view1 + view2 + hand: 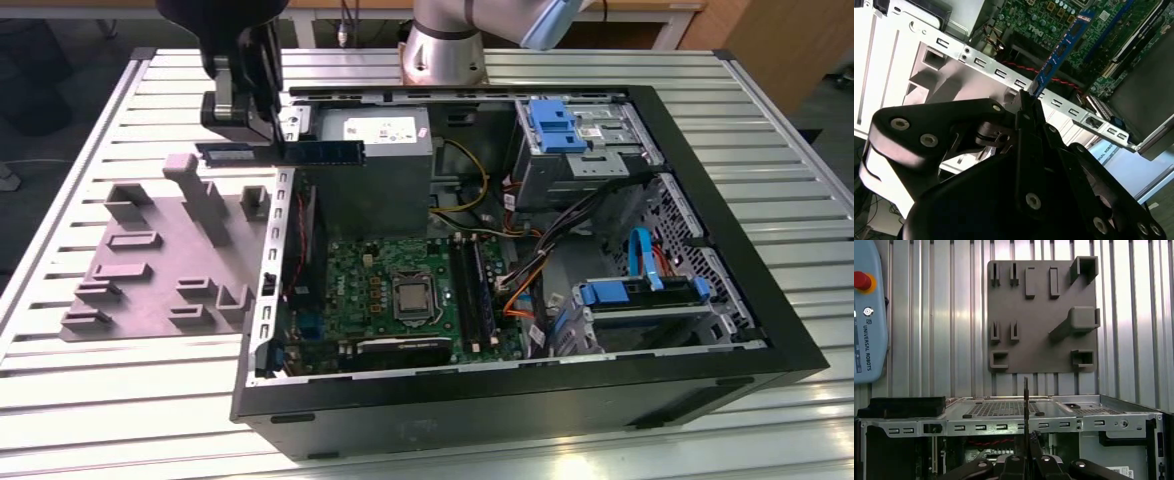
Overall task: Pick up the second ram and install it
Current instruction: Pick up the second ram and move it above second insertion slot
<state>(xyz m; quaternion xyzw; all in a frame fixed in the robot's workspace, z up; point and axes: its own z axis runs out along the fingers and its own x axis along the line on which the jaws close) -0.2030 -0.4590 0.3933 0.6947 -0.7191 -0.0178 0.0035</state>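
Pincer [280,143] clenched on the second ram [327,152], gripping it near the middle. The stick juts out past the fingers toward the exterior view's left and right.

Stick is airborne, clear of everything. It hangs above the open computer case [747,330], over the perforated side wall [280,230] that faces the grey holder plate [147,270], at the case corner by the power supply [380,135]. Holder plate lies on the slatted surface [80,400], toward its edge on the exterior view's left.

Long axis level, running across the exterior view. In the first wrist view the stick shows edge-on, a thin upright line.

Black memory slots [467,285] sit on the motherboard [360,270], lower than the stick and further into the case, toward the exterior view's right. Their long axis looks roughly crosswise to the stick's.

Room: open air above the board. Cable bundle [534,270] crowds the slots' far flank; processor socket [403,297] just beside them on the other. Cannot tell whether either slot is filled.
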